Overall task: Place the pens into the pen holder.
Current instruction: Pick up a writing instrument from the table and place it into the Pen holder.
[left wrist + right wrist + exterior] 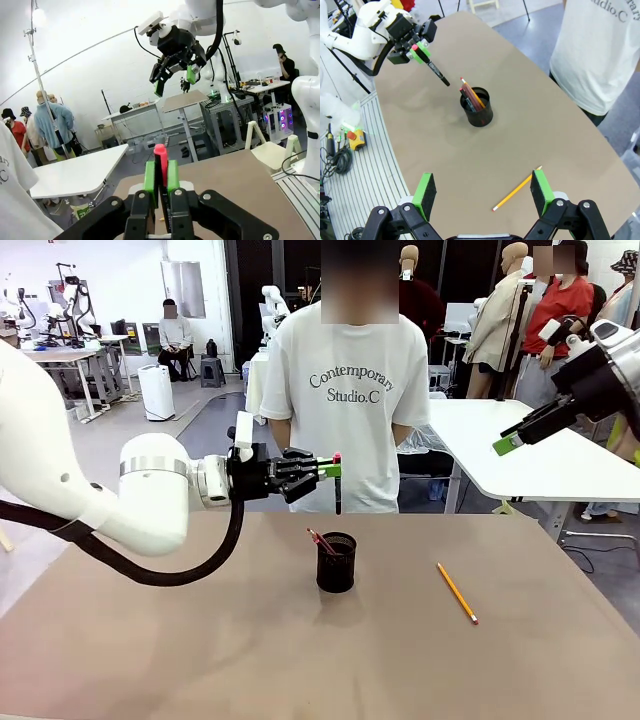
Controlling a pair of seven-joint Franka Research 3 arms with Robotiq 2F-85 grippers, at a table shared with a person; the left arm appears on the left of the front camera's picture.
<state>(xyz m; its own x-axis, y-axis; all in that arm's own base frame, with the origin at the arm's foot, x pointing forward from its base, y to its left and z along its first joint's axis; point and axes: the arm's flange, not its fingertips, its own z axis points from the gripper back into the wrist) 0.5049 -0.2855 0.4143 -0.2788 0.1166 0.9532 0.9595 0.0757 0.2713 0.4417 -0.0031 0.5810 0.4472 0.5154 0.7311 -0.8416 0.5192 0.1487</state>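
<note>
Table — one holder, one loose pencil, one pen in left jaws.

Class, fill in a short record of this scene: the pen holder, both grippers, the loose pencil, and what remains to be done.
pen holder: black mesh cylindrical cup, upright, pens already inside
left gripper: shut on a black pen with a red tip, held in the air near the holder
right gripper: open, empty, raised
loose pencil: yellow-orange, lying flat on the brown table, apart from the holder
remaining: held pen and loose pencil not yet in
</note>
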